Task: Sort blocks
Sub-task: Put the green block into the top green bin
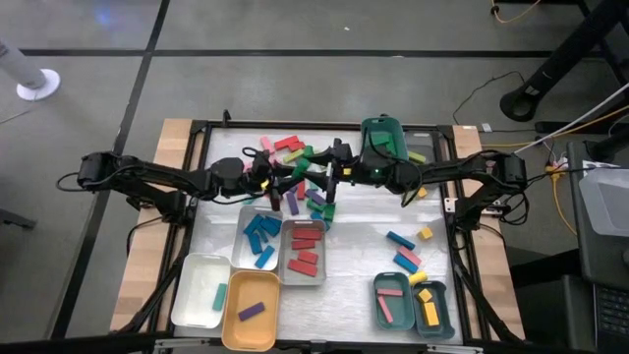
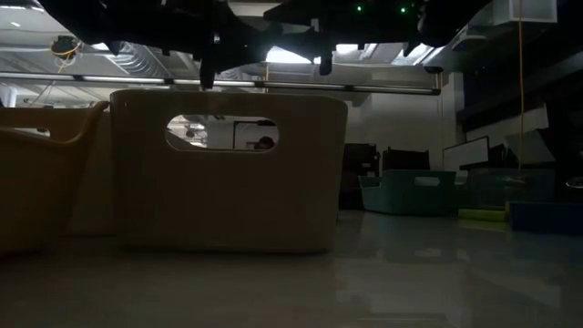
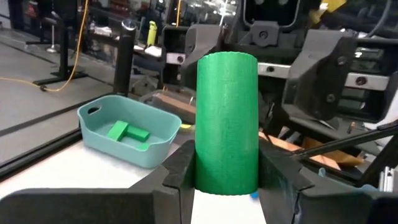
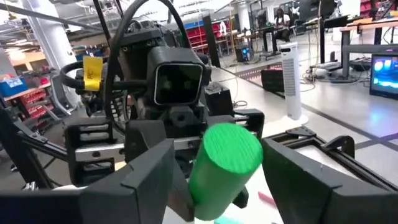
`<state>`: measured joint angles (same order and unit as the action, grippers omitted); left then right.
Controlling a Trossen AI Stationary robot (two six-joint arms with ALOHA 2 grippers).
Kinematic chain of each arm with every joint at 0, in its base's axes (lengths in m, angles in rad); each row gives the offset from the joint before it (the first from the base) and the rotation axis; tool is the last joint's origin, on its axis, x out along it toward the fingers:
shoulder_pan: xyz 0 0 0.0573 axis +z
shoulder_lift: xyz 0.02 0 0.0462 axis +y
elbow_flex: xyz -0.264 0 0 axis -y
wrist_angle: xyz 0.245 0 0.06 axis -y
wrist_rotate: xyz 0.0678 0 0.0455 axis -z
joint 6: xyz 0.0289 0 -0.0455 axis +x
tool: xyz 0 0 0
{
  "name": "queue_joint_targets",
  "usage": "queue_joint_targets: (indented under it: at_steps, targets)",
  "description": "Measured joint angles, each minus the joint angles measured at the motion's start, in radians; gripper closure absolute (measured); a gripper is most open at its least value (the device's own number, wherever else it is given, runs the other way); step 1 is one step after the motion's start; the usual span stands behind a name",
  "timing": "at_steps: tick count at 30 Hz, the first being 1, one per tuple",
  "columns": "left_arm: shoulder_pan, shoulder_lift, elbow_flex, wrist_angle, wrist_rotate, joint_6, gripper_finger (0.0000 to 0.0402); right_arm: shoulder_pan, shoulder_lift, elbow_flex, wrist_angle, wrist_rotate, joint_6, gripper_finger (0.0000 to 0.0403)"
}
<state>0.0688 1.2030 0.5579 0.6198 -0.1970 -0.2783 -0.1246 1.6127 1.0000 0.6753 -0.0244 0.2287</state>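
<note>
The green ribbed plastic cylinder block (image 3: 227, 121) is pinched upright between the fingers of the left hand (image 3: 227, 180), raised over the scattered coloured bar blocks (image 1: 295, 147) near the bench's (image 1: 364, 231) far edge. The right hand (image 4: 221, 177), facing it, has its fingers spread on either side of the same block. A teal plastic tray (image 3: 127, 130) holding green pieces sits at the far edge.

Past the pincers you see a grey floor (image 1: 295, 29) crossed by dark seams, a white tower fan (image 4: 291, 81) standing on it, shelving with red bins (image 4: 198, 34) farther back, and a lit blue screen (image 4: 384, 74) off beside it.
</note>
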Motion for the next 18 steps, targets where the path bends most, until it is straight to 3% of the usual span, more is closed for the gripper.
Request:
queue_joint_targets:
  at_steps: [18]
  targets:
    - [-0.005, 0.000, 0.000, 0.032, 0.000, 0.025, 0.0286, 0.000, 0.000, 0.000, 0.024, -0.053, 0.002, 0.0168]
